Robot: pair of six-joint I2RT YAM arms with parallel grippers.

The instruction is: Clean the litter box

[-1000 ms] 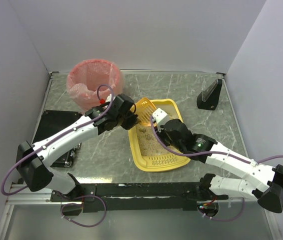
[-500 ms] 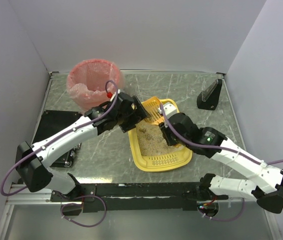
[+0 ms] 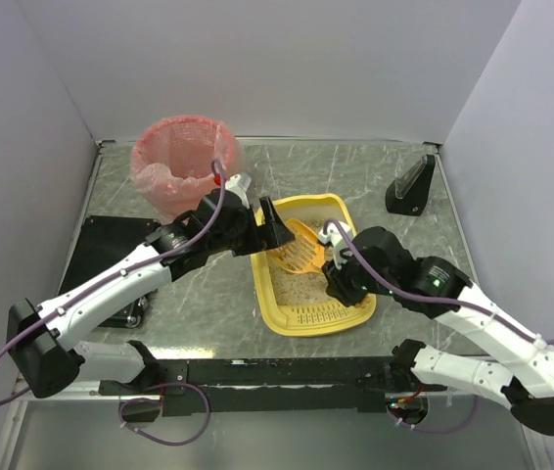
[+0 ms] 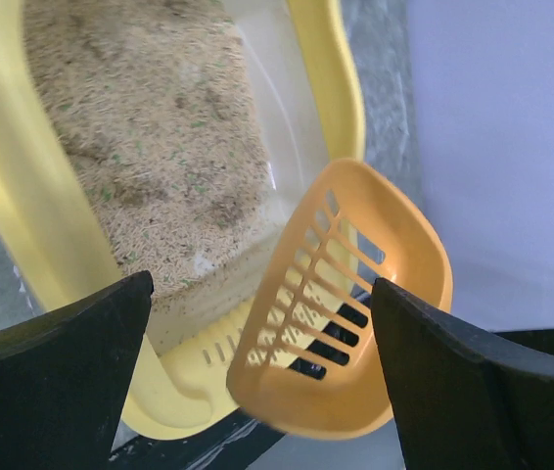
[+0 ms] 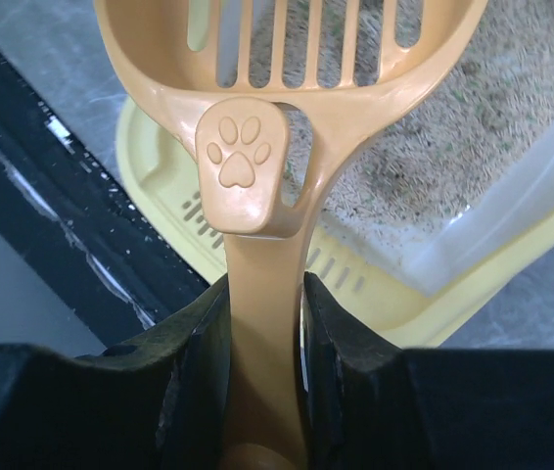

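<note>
The yellow litter box point(image 3: 321, 319) lies mid-table with beige litter point(image 4: 150, 147) inside. My right gripper point(image 3: 337, 258) is shut on the handle of an orange slotted scoop point(image 3: 300, 253), whose bowl hangs over the litter near the box's middle. In the right wrist view the paw-print handle point(image 5: 242, 162) runs down between my right gripper's point(image 5: 262, 294) fingers, above the box's slotted lip point(image 5: 375, 294). My left gripper point(image 3: 267, 231) stands open at the box's far left corner. In its wrist view the scoop point(image 4: 350, 313) hangs ahead of the wide-apart jaws of the left gripper point(image 4: 259, 284), untouched.
A round basket lined with pink point(image 3: 184, 162) stands at the back left. A black wedge-shaped stand point(image 3: 411, 186) sits at the back right. A black mat point(image 3: 106, 257) lies at the left, under the left arm. Grey walls close in the table on three sides.
My left gripper has opened over the box's far left corner. My right gripper has carried the scoop from the far end back toward the box's middle.
</note>
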